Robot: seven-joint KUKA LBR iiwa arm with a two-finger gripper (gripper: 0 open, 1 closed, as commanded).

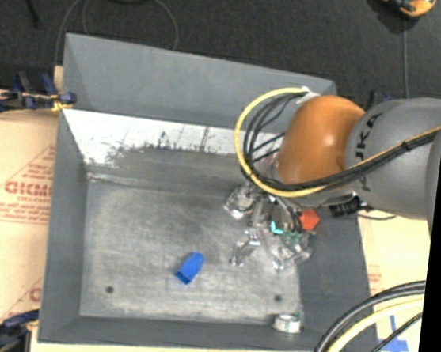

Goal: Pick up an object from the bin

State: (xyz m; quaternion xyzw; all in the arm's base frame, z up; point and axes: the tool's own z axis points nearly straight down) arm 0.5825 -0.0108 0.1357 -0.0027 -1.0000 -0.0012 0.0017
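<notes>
Toward the right half of the grey metal bin (68, 216), the claw (263, 252) hangs low over the scratched floor, reaching down from the arm (398, 161) that enters from the right. Its two metal fingers (241, 252) stand apart, released, and nothing shows between them; beneath them lies only bare, scuffed metal. Above the claw sits the rounded orange cover (317, 139) of the wrist, with yellow and black cables (246, 127) looping round its left side. A small red part (308, 219) and a teal one (278, 228) show in the wrist hardware just over the fingers; what they are cannot be told.

Two loose things lie in the bin. A small blue block (188, 268), boxy and turned at a slant, rests on the floor near the middle, left of the claw and nearer the bin's front wall, clearly apart from the fingertips. A small silver round piece (288, 324) sits in the front right corner, against the foot of the wall, in front of the claw and also apart from it. Of the two, the blue block lies in the open with free floor on every side, while the silver piece is tucked into the corner. Neither is touched by the claw.
</notes>
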